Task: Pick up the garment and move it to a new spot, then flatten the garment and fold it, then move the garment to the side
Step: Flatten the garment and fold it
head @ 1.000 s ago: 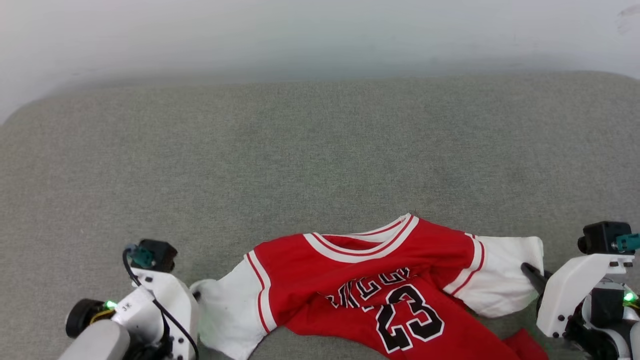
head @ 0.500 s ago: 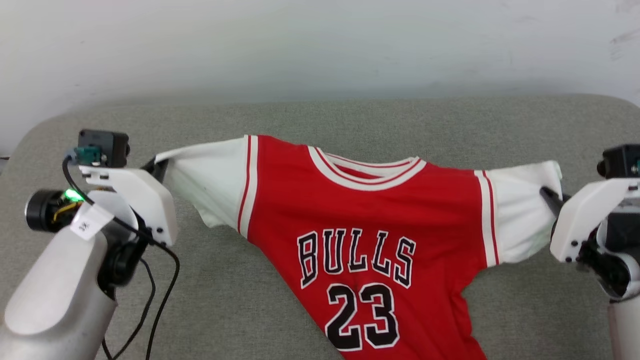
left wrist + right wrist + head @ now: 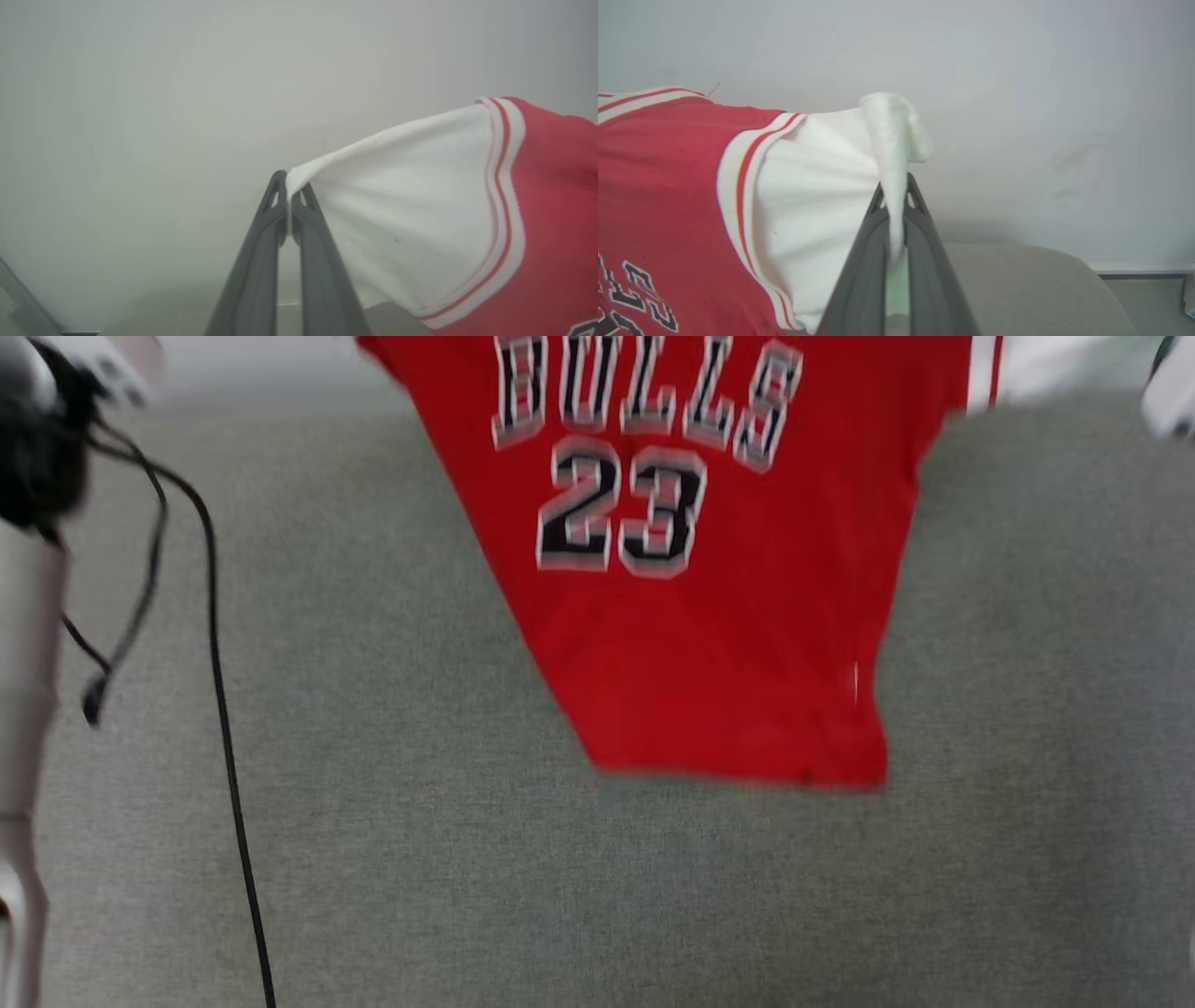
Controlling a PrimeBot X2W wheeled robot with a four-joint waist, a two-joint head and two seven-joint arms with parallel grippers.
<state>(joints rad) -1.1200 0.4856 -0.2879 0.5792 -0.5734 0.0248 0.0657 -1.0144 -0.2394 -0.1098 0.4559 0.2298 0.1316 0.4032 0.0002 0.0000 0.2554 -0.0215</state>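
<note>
The garment (image 3: 709,616), a red jersey with black letters and the number 23, hangs in the air above the grey cushion, its hem free and its top cut off by the head view's upper edge. In the left wrist view my left gripper (image 3: 288,186) is shut on the edge of one white sleeve (image 3: 411,219). In the right wrist view my right gripper (image 3: 893,191) is shut on the bunched cuff of the other white sleeve (image 3: 817,205). Both sleeves are pulled outward, so the garment (image 3: 658,186) is stretched between the arms.
The grey cushioned surface (image 3: 597,896) spreads under the hanging hem. My left arm (image 3: 23,644) and its black cable (image 3: 219,709) run down the left edge of the head view. A pale wall (image 3: 140,116) stands behind.
Both grippers have lifted the garment off the cushion and spread it. The head view has shifted, so the collar and sleeves have gone above its top edge and the hem hangs free.
</note>
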